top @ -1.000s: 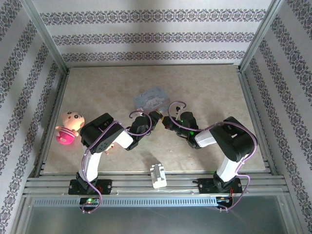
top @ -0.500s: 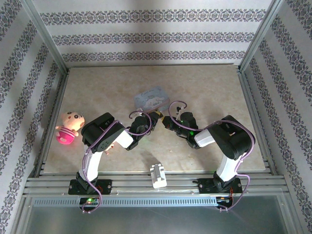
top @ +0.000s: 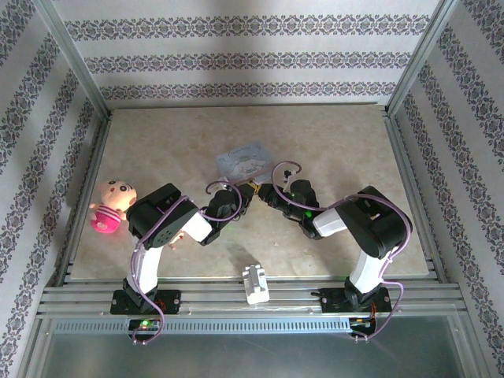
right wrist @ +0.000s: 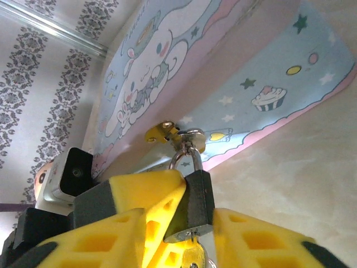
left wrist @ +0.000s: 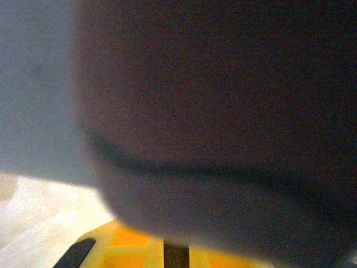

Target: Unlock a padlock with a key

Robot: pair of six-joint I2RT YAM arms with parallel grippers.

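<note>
At the lilac tin (right wrist: 234,72) clasp (right wrist: 189,137), left gripper seemingly pinches the padlock (right wrist: 198,201); right gripper opening

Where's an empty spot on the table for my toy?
The back strip of the table, between the far wall and the lilac tin, is bare. So is the right back corner beside the tin. It's crowded mid-table, where the left hand and right hand meet in front of the tin, and by the doll.

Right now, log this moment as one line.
padlock: hooked on clasp of tin | key: at lock's underside, barely seen | right pincer: straddling lock's base | left pincer: finger against lock | grips: left seemingly holding lock, right opening
</note>
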